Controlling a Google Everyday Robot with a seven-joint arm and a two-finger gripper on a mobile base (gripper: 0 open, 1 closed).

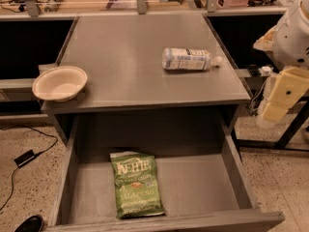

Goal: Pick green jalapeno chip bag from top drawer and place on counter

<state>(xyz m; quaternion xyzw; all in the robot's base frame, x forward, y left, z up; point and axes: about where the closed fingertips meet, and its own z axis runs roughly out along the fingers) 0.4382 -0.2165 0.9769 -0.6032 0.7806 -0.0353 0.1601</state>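
Observation:
The green jalapeno chip bag [135,184] lies flat in the open top drawer [203,187], left of its middle, with white "Kettle" lettering facing up. The counter [130,62] is the grey tabletop above the drawer. My gripper [281,99] hangs at the right edge of the view, beside the counter's front right corner, to the right of and above the drawer. It is well apart from the bag and holds nothing that I can see.
A clear plastic bottle with a white label [188,59] lies on its side on the counter's right part. A pale bowl [60,83] sits at the counter's front left corner. A black cable and adapter [24,157] lie on the floor at left.

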